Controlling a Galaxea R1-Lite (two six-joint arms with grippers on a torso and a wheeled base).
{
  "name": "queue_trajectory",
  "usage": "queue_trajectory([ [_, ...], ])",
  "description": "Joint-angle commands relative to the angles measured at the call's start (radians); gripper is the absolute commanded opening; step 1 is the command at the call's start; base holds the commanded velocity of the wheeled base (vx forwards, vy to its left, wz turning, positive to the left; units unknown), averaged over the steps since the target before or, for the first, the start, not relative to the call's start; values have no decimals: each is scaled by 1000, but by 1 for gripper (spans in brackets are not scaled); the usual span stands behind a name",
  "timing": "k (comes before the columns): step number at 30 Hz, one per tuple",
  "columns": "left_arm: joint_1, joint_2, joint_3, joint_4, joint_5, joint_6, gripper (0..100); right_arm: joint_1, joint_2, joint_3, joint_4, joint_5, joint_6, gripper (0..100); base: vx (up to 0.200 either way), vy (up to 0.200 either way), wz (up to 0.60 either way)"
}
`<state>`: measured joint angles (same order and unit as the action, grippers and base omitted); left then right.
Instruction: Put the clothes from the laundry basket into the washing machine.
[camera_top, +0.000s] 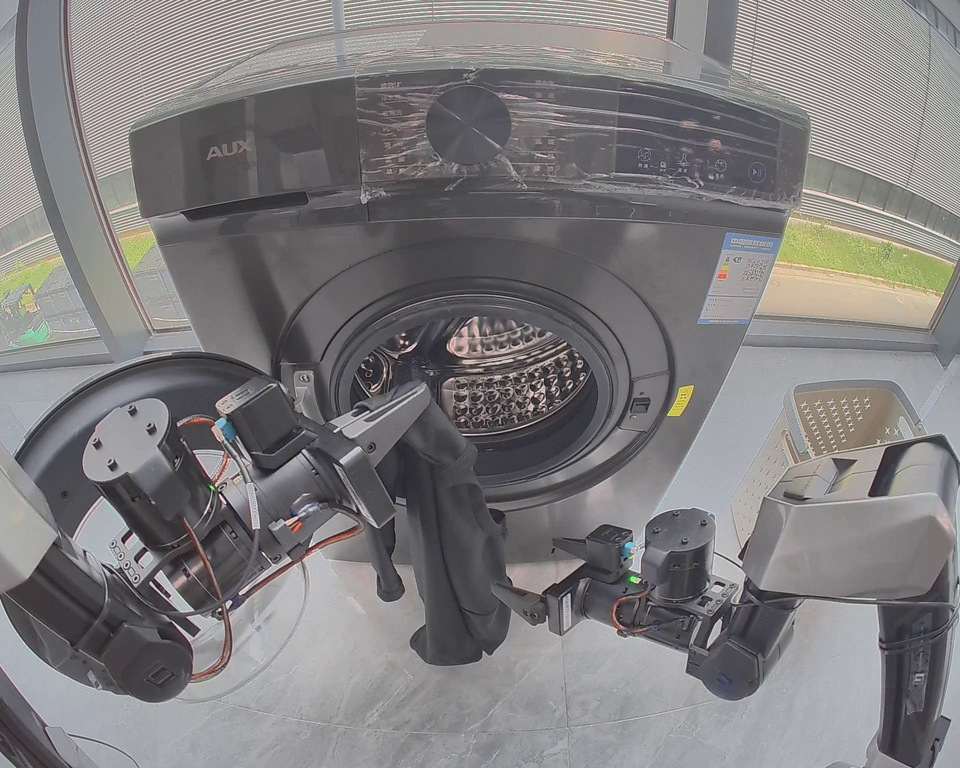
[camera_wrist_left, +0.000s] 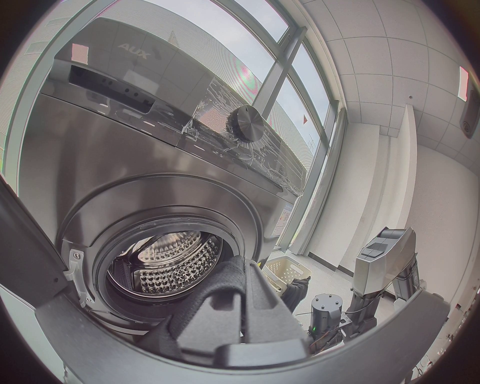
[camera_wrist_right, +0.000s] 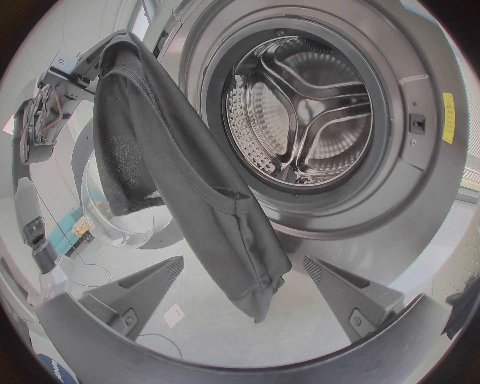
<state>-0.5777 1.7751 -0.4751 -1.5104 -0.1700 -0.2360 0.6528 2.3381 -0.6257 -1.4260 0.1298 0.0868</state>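
My left gripper (camera_top: 415, 400) is shut on a dark grey garment (camera_top: 450, 530) at the left rim of the washing machine's drum opening (camera_top: 500, 385). The garment (camera_wrist_right: 190, 180) hangs down in front of the machine (camera_top: 470, 250), its lower end well below the opening. From the left wrist the pinched cloth (camera_wrist_left: 220, 285) drapes over the shut fingers (camera_wrist_left: 265, 310). My right gripper (camera_wrist_right: 242, 272) is open, low in front of the machine, with the garment's hanging end between its spread fingers (camera_wrist_right: 150, 285) but not touching them. The laundry basket (camera_top: 830, 440) stands on the floor at the right.
The round glass door (camera_top: 130, 480) stands swung open on the left, behind my left arm. The drum (camera_wrist_right: 300, 110) looks bare inside. Pale tiled floor (camera_top: 420, 700) stretches in front of the machine. Windows run behind it.
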Motion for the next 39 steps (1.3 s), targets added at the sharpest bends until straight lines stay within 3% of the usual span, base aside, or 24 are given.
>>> queue_trajectory([
  [1,-1,0,4,-1,-2,0,0,2,70,-49,-33,5,1,100,0,0,0],
  [6,-2,0,3,1,-2,0,0,4,115,-109,-42,36,5,100,0,0,0],
  [14,-2,0,6,-1,-2,0,0,-1,161,-212,-42,37,8,100,0,0,0],
  [21,-5,0,4,-1,-2,0,0,4,170,-227,-50,36,10,100,0,0,0],
  [22,-5,1,4,-1,-2,0,0,4,172,-226,-59,36,10,0,0,0,0],
  [31,1,7,6,-1,0,-2,0,7,165,-192,-111,36,11,0,0,0,0],
  [35,9,7,12,-1,1,-3,0,5,104,-121,-122,28,13,0,0,0,0],
  [39,41,0,52,1,14,0,0,-13,-51,9,-120,5,11,0,0,0,0],
])
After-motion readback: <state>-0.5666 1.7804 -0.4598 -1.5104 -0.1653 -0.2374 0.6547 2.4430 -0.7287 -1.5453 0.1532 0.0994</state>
